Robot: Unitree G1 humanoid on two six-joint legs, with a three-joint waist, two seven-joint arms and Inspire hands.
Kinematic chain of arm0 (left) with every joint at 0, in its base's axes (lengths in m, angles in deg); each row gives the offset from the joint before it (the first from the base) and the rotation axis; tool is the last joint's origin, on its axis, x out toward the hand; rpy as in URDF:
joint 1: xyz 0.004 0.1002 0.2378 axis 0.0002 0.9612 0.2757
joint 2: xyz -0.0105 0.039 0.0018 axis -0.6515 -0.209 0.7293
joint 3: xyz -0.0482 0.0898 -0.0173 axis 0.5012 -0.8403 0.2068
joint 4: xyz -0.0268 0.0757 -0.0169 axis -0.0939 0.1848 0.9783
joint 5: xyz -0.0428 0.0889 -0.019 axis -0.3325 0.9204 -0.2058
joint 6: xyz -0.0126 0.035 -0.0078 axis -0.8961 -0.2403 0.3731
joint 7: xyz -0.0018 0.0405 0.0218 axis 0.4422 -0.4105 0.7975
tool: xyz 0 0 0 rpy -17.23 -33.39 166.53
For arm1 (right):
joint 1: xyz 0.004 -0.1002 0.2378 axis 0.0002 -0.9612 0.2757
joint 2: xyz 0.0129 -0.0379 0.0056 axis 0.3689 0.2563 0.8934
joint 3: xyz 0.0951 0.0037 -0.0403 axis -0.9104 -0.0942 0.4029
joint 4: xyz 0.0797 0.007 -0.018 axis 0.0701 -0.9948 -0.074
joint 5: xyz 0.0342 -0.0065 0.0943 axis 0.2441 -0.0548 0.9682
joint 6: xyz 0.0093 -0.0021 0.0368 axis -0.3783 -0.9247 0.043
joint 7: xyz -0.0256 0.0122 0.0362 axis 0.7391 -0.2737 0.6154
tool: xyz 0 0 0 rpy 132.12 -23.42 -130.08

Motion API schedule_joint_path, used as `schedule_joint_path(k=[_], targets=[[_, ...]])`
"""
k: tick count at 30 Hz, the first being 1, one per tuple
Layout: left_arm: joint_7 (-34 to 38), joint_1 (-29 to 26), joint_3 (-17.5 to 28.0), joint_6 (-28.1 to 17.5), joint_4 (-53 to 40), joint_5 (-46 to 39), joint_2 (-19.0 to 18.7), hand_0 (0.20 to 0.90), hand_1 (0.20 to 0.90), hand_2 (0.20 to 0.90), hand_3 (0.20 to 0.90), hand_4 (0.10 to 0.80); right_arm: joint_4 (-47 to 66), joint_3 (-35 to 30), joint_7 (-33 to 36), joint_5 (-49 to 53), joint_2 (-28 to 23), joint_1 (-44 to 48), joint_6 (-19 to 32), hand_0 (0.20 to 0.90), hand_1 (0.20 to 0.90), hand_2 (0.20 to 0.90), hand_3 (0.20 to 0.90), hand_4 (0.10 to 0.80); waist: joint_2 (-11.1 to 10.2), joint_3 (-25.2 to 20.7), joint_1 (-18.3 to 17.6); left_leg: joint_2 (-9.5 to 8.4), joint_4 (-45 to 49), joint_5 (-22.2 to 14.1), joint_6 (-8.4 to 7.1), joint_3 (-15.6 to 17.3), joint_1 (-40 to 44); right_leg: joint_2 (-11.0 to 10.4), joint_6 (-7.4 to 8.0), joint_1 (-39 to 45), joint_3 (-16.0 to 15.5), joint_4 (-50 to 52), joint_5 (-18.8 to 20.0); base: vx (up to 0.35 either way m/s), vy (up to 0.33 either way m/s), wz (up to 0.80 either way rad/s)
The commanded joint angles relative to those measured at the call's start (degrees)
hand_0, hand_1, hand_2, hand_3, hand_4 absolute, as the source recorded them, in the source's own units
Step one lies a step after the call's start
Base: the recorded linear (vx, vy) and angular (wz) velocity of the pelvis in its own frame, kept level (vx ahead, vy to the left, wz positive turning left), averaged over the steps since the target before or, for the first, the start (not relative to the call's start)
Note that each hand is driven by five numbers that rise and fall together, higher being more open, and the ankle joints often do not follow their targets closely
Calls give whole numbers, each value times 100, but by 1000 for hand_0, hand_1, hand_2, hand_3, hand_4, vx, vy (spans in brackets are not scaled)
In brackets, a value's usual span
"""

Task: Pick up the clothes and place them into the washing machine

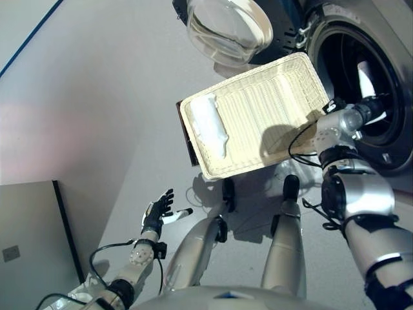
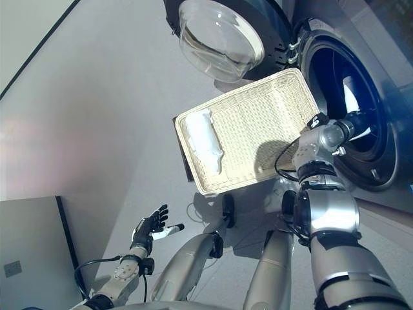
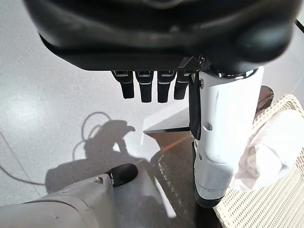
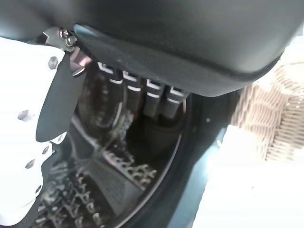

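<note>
Right hand point(image 4: 142, 52) inside washing machine point(image 1: 381, 103) drum, fingers relaxed (holding nothing); left hand point(image 1: 157, 212) likewise open. Risk: white cloth point(image 1: 210, 126) left behind in basket point(image 1: 284, 97).

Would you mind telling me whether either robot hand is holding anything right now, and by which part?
Nothing is held. The left robot hand hangs open over the floor; the right robot hand reaches open-fingered into the washing machine drum, empty.

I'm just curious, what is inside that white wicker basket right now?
One white cloth lies at one end of the basket; the rest shows bare weave. A dark stand beneath it is mostly hidden.
</note>
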Motion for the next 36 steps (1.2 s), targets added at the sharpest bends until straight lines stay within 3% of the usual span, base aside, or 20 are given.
schedule_joint_path(k=[1, 7, 10, 15, 22, 31, 32, 36], targets=[[99, 14, 317, -179, 369, -10, -117, 900, 900, 900, 900, 800, -262, 915, -174, -473, -414, 106, 49, 900, 900, 900, 900, 800, -80, -253, 48, 178, 371, -340, -572, -211, -495, 278, -334, 305, -223, -288, -367, 0, 0, 0], [114, 17, 371, -197, 345, -6, -117, 900, 900, 900, 900, 800, -226, 1051, -500, -248, -31, -116, 38, 900, 900, 900, 900, 800, -138, -219, 54, 187, 392, -343, -569, -203, -515, 285, -338, 291, -205, -285, -352, 0, 0, 0], [134, -21, 445, -201, 315, 20, -123, 900, 900, 900, 900, 800, -149, 1342, -598, -602, 260, -386, -90, 900, 900, 900, 900, 800, -193, -167, 37, 212, 422, -325, -568, -205, -530, 298, -344, 305, -202, -283, -346, -5, -12, 0], [142, -53, 889, -231, 480, -220, -92, 900, 900, 900, 900, 800, 24, 2081, -709, -1823, 584, -845, -465, 900, 900, 900, 900, 800, -371, -59, 44, 216, 508, -291, -575, -294, -571, 320, -363, 347, -312, -254, -326, -20, -49, 2], [105, 123, 1365, -418, -33, -432, -174, 900, 900, 900, 900, 800, 327, 2927, -644, -3310, 569, -1099, -801, 900, 900, 900, 900, 800, -614, 72, 132, 186, 594, -231, -583, -467, -627, 290, -378, 379, -489, -193, -306, -30, -58, 14], [67, 234, 1521, -494, -905, -95, -562, 900, 900, 900, 900, 800, 48, 3118, -648, -3550, 768, -858, -923, 900, 900, 900, 900, 800, -933, 324, 416, 154, 1168, -344, -578, -723, -959, 174, -417, 298, -865, 271, -496, -22, -53, 28], [67, 239, 1511, -474, -996, -30, -593, 900, 900, 900, 900, 800, 19, 3128, -640, -3551, 822, -852, -926, 900, 900, 900, 900, 800, -977, 312, 447, 153, 1306, -582, -603, -757, -940, 176, -382, 335, -866, 384, -710, 89, -53, 35], [98, 203, 1575, -435, -1077, 113, -734, 900, 900, 900, 900, 800, -117, 3143, -617, -3478, 973, -661, -917, 900, 900, 900, 900, 800, -1084, 376, 593, 141, 1514, -652, -603, -866, -1090, 119, -392, 306, -1048, 550, -801, 21, -29, 25]])
